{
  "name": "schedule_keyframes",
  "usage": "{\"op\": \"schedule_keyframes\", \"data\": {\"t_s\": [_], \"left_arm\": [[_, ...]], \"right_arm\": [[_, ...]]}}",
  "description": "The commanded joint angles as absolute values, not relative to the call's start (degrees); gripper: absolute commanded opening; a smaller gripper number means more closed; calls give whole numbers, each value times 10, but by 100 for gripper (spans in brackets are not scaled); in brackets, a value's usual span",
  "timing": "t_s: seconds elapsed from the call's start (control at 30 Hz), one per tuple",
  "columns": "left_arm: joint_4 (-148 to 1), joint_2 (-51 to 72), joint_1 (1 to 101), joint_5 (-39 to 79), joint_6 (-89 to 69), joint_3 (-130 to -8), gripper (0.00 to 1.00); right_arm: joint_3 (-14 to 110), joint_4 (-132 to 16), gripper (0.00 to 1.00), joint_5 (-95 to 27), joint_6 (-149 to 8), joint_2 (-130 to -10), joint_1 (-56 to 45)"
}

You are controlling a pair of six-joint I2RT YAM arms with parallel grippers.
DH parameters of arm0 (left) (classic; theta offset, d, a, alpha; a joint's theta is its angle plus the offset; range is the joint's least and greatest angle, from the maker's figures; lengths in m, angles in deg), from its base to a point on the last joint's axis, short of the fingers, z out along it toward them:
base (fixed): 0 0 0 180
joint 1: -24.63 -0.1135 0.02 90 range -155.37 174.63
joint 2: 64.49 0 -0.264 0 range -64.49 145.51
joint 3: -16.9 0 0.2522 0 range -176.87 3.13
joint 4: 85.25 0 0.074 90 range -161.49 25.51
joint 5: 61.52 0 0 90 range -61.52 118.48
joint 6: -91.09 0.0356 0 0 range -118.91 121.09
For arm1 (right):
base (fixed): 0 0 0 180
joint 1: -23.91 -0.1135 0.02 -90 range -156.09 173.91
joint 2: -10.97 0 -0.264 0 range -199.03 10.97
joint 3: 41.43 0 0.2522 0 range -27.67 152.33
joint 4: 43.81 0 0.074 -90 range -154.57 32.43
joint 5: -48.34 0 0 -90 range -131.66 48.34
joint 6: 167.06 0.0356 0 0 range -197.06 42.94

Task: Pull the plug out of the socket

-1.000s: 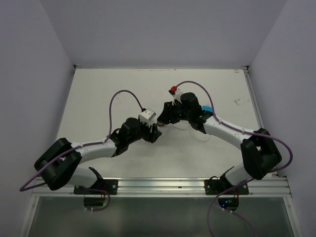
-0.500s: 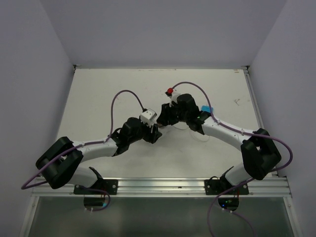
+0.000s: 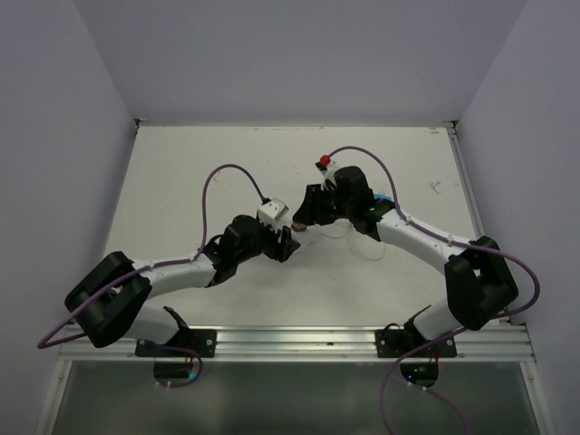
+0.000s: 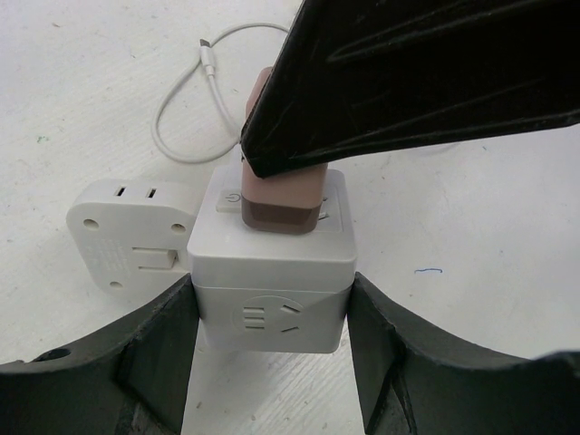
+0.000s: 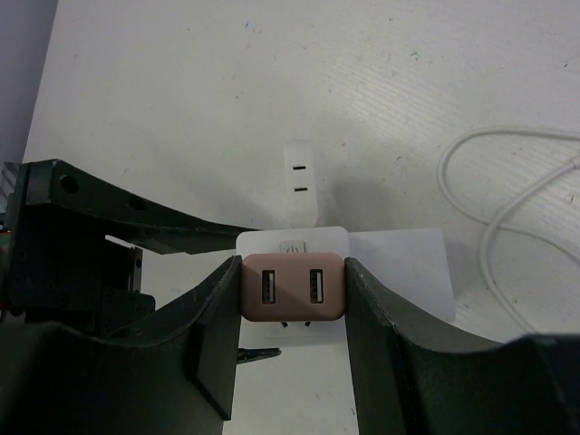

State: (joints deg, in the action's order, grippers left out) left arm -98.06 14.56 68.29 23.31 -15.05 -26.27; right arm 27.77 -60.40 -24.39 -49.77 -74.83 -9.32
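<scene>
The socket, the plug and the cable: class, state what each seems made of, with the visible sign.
The socket: likely hard plastic, white, satin; crisp moulded edges and slots. The plug: probably plastic too, matte dusty pink, smooth rounded corners. The cable: seemingly a rubbery white sheath, since it lies in loose curls.

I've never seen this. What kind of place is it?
Probably a robot test lab: two arms bolted to a rail, a white table between plain walls, a socket and plug gripped.

A dusty-pink plug (image 4: 281, 204) tops the plain white socket (image 4: 269, 281), with a white cable (image 4: 156, 125) and off-white table (image 4: 489, 227) behind the socket.
</scene>
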Motion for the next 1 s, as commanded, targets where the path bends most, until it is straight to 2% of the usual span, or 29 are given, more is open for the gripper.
{"op": "schedule_keyframes", "data": {"t_s": [0.0,0.6,0.97], "left_arm": [[-919,138,682,251,-153,-248,0],[-914,143,684,251,-152,-256,0],[-914,144,685,252,-152,-255,0]], "right_arm": [[317,-547,0,-298,-492,-701,-64],[344,-558,0,-351,-556,-717,-148],[342,-572,0,-379,-564,-712,-151]]}}
